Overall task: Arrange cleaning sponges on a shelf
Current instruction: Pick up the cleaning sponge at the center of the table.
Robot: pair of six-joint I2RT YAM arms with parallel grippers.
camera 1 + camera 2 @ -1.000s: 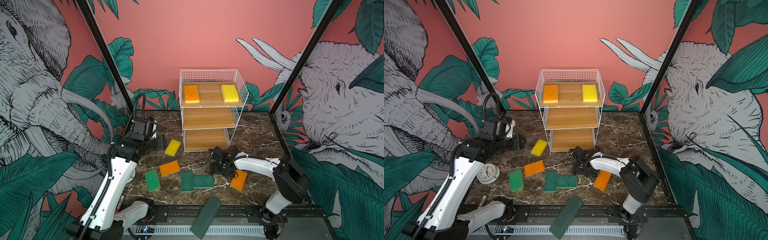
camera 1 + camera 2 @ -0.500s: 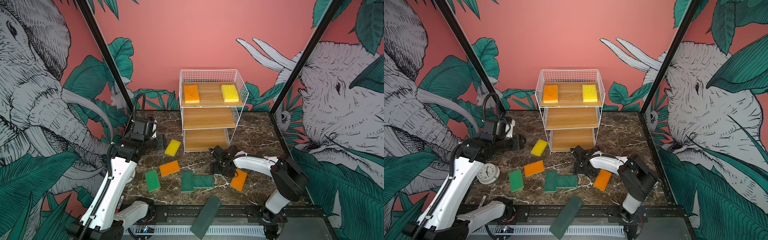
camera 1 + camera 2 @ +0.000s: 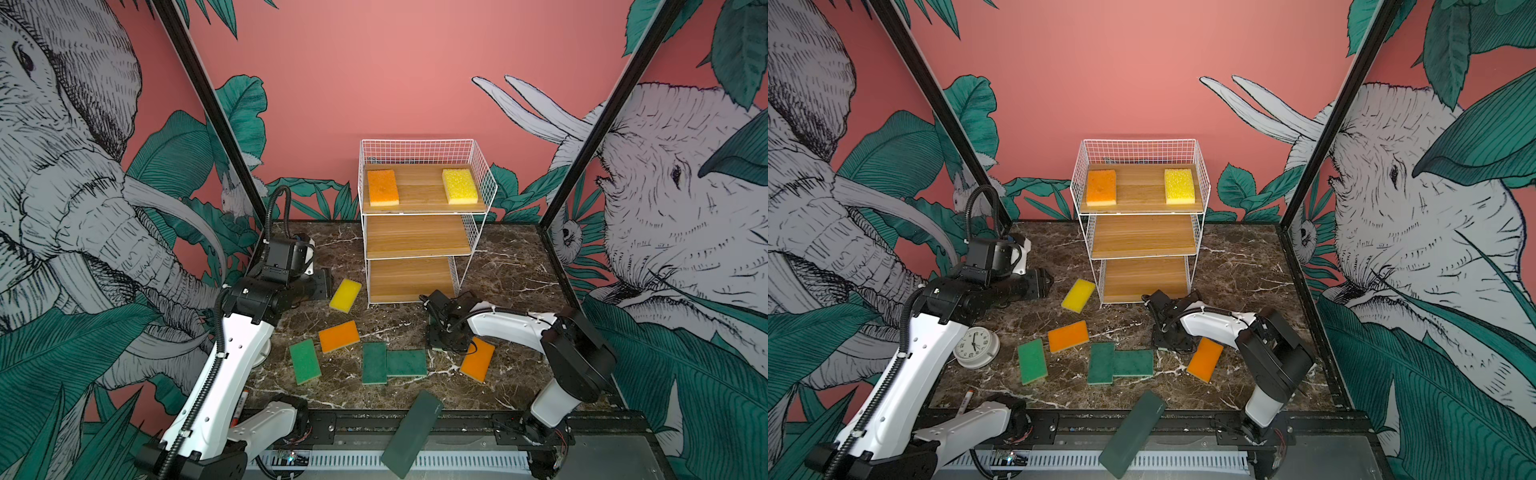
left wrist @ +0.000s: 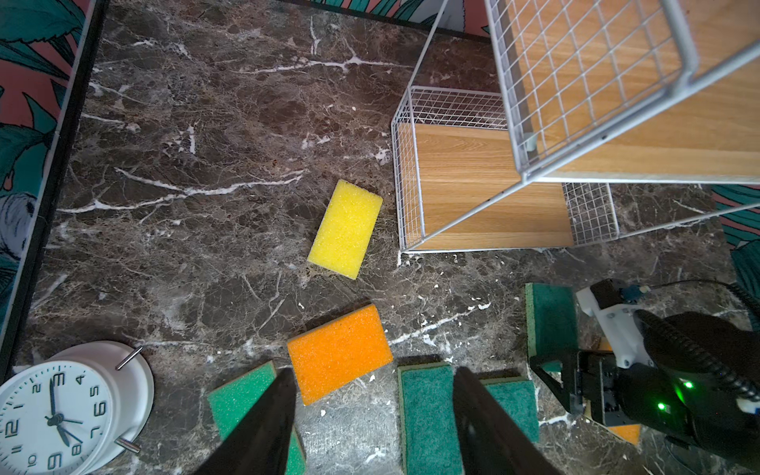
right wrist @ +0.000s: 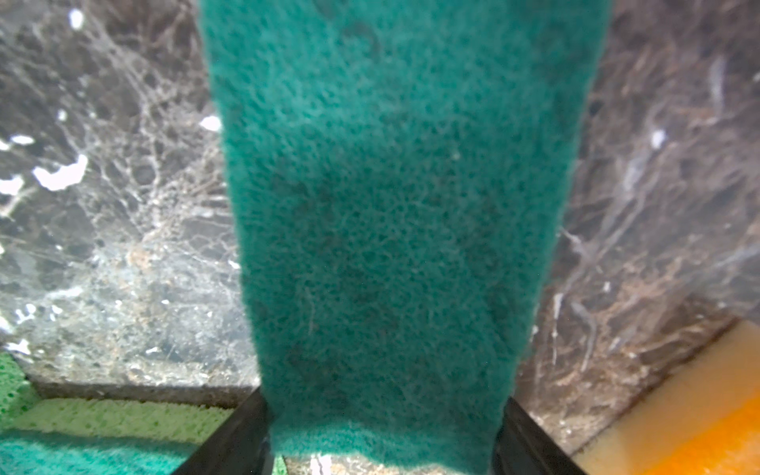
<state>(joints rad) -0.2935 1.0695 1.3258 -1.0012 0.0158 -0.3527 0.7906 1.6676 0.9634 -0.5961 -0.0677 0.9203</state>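
Both top views showing the shelf (image 3: 419, 237) carrying an orange sponge (image 3: 382, 187) and yellow sponge (image 3: 1179, 186) on top, others lying on the worktop (image 3: 1237, 266), left wrist view showing the left hand (image 4: 372, 415) hanging open and empty, right wrist view showing the right hand (image 5: 382, 432) straddling a dark green sponge (image 5: 390, 205), grip impossible to judge.

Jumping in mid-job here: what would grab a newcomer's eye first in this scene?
The white wire shelf at the back wall stands out, with one orange sponge and one yellow sponge on its top board and the two lower boards bare. In front of it, more sponges lie scattered over the dark marble table. The right gripper is down among them, its jaws on either side of a dark green sponge.
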